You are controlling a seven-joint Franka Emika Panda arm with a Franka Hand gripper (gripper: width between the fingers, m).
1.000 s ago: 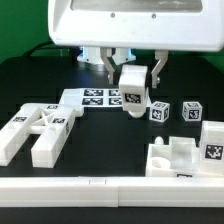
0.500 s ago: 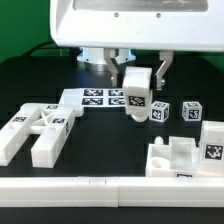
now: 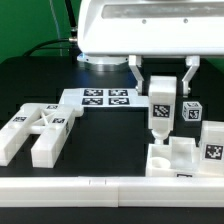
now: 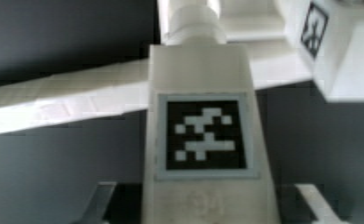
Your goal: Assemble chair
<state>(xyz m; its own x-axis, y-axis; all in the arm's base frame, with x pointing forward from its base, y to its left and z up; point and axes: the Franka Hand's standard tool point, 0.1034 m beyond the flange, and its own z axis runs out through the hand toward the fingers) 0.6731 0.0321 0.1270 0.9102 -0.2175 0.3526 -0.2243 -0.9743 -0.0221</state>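
Observation:
My gripper (image 3: 162, 82) is shut on a long white leg block (image 3: 162, 106) that hangs upright. Its lower end hovers just above the blocky white chair piece (image 3: 183, 158) at the exterior view's lower right, which bears a tag (image 3: 212, 150). In the wrist view the held block (image 4: 205, 90) runs away from the jaws with its tag (image 4: 205, 134) facing the camera. A finger (image 4: 108, 200) shows on either side of it. Beyond it lies a tagged white part (image 4: 325, 45). A small tagged cube (image 3: 192, 110) sits behind the block. Two long blocks on a flat part (image 3: 35, 130) lie at the left.
The marker board (image 3: 100, 97) lies flat at the back middle of the black table. A long plain white rail (image 3: 90, 196) runs along the front edge. The robot's white body (image 3: 150, 30) hangs over the back of the scene.
The gripper has carried the block toward the exterior view's right, from in front of the marker board to over the chair piece. The block now hangs upright and hides a second cube.

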